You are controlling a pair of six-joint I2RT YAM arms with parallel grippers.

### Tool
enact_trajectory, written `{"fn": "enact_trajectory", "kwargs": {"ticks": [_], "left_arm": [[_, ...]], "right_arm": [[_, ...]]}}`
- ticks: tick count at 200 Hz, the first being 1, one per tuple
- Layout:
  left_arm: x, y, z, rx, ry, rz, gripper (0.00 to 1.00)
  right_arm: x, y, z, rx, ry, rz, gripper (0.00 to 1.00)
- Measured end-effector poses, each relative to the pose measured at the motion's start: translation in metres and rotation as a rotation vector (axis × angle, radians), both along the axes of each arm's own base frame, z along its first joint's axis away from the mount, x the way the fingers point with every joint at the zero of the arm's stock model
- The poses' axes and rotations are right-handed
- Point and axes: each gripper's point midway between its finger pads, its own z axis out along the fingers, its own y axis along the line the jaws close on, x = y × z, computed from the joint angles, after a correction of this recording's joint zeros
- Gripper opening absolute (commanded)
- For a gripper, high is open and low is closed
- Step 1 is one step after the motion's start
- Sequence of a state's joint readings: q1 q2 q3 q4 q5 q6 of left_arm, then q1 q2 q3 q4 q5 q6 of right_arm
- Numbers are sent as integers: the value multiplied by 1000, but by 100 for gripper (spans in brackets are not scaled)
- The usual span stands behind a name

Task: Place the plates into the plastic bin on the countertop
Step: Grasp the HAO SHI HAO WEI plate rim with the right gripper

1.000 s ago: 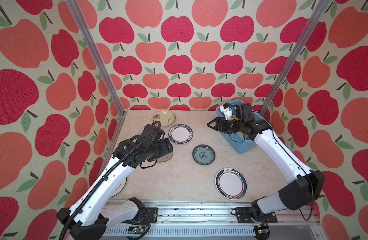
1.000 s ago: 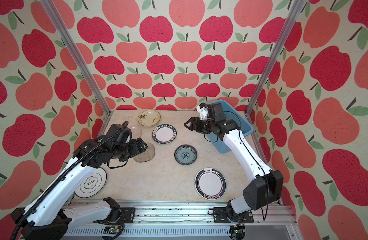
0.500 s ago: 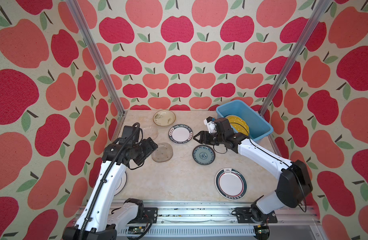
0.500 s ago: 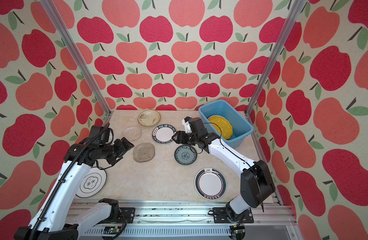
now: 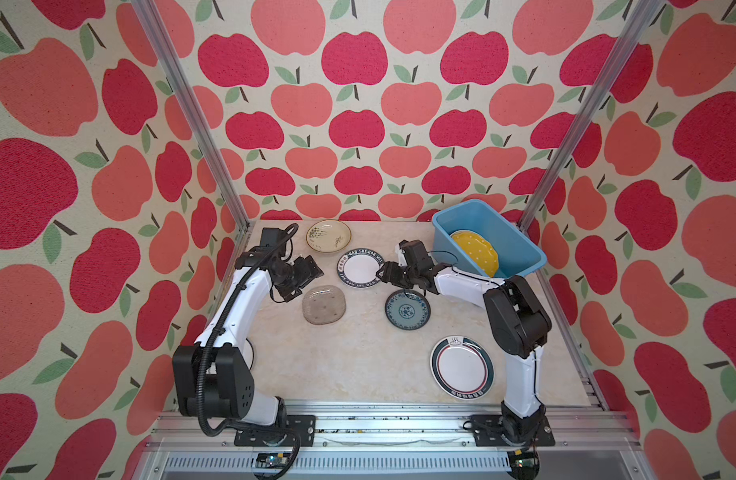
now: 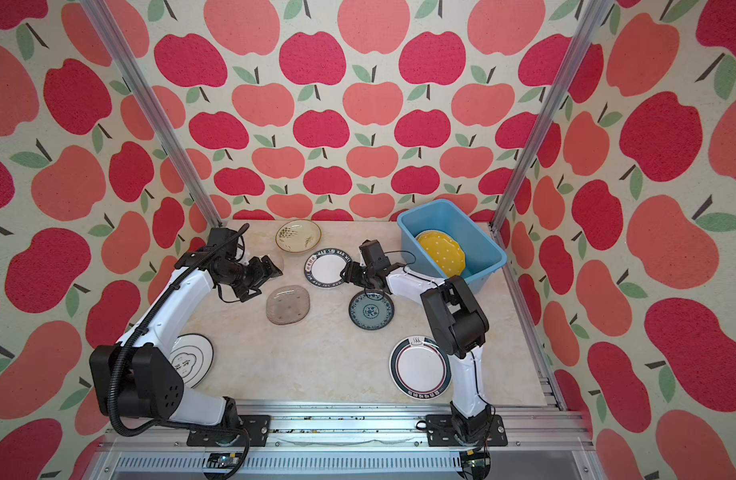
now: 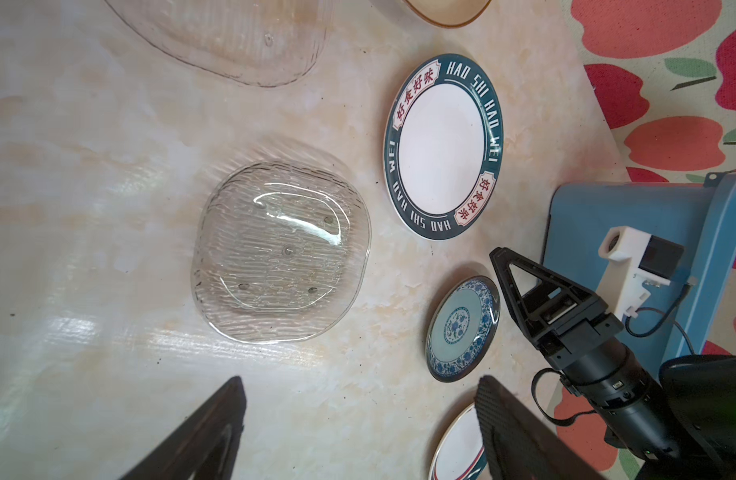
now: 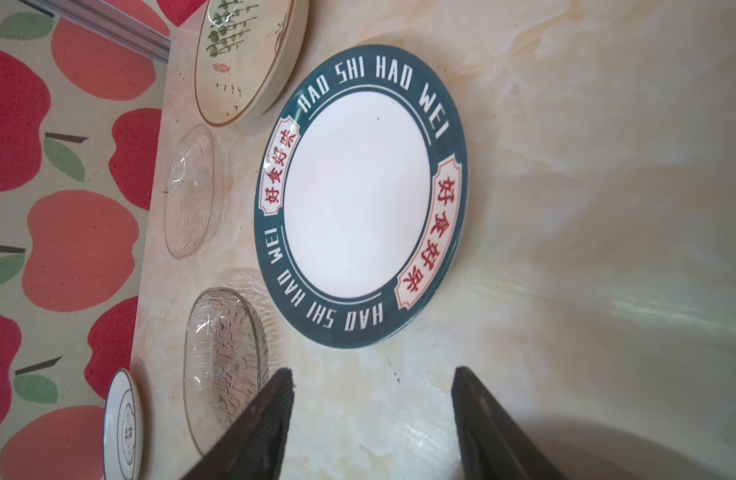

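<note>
While the left gripper (image 7: 360, 386) hovers spread wide and empty at the left, just beside a clear glass plate (image 5: 324, 304), the right gripper (image 8: 372, 372) hangs with jaws apart, holding nothing, at the right edge of the teal-rimmed plate (image 5: 360, 268). Far right on the countertop (image 5: 358, 361), the plastic bin (image 5: 514, 243) holds the yellow dotted plate (image 5: 474, 253).

top views: overhead, far, whole countertop (image 5: 358, 365) | wrist views: close, both showing lettered plate (image 7: 443, 147)
</note>
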State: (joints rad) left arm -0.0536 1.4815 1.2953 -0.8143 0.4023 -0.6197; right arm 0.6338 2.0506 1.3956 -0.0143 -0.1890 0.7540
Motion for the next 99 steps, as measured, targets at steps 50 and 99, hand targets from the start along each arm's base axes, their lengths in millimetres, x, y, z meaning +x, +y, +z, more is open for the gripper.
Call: {"fn": "enact_trajectory", "kwargs": {"ticks": [50, 99], "left_arm": [[13, -4, 4, -15, -48, -28, 94], [14, -5, 7, -19, -55, -30, 98]], "right_arm": [[39, -4, -22, -5, 10, -52, 63], [50, 8, -38, 10, 30, -36, 51]]}}
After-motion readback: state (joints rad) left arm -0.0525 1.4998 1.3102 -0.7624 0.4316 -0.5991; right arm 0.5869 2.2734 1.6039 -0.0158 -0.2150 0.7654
